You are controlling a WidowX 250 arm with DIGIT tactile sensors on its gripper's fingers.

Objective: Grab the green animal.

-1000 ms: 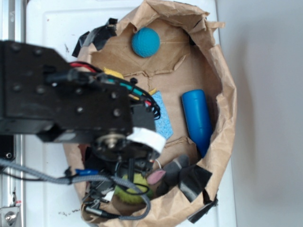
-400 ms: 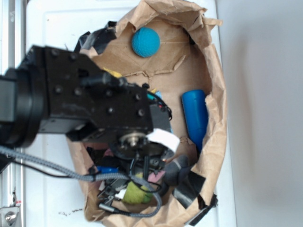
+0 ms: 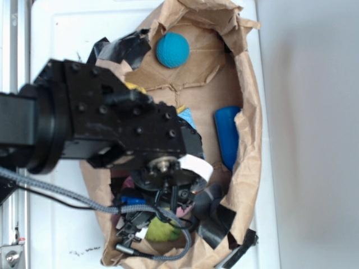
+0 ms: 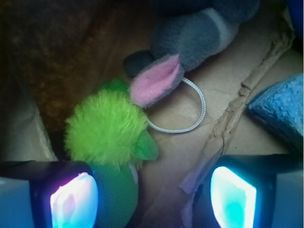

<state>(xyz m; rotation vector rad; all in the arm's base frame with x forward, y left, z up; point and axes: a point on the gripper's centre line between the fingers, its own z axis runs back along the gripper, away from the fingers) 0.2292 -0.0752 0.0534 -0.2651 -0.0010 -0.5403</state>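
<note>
We see the tool (image 4: 152,194) spread open, green animal (image 4: 107,130) at its 10 o'clock beside one pad. Grey plush (image 4: 190,35) touches it at 1 o'clock. Paper bag (image 3: 249,140) holds teal ball (image 3: 172,50), blue cylinder (image 3: 226,134).

The green animal (image 4: 107,130), a fuzzy lime plush, lies on brown paper, seemingly touching a pink ear.

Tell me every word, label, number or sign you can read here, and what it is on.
None can be read in either view.
The white tag on the robot's arm shows no legible print.
The green animal, the grey plush and the paper bag carry no writing.
</note>
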